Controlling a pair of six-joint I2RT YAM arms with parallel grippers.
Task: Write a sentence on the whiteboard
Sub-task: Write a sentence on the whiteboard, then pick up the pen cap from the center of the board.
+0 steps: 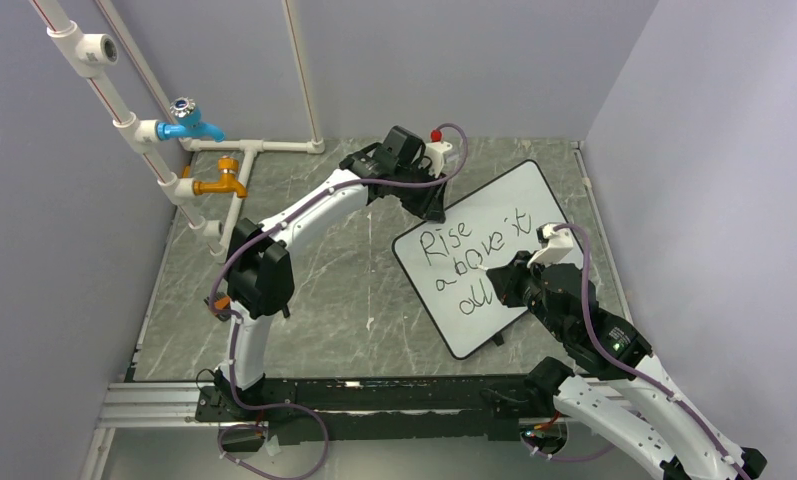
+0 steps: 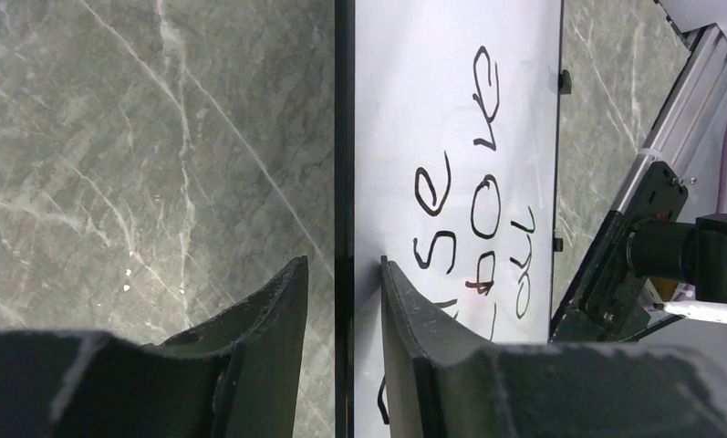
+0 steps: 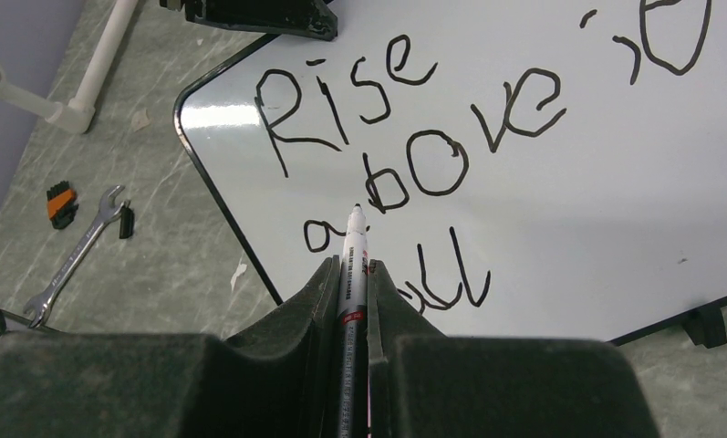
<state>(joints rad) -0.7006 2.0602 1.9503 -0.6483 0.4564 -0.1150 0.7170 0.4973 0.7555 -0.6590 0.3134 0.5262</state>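
The whiteboard lies slanted on the right of the stone table. The sentence "Rise above it all" stands on it in three black lines, also in the right wrist view and partly in the left wrist view. My left gripper is at the board's far-left edge. In the left wrist view it is open, its fingers on either side of the black rim with gaps showing. My right gripper is shut on a marker, whose tip sits over the board near the "b" of "above".
White pipes with a blue tap and an orange tap stand at the back left. A wrench, a small orange-black piece and a small black piece lie left of the board. Walls close in on three sides.
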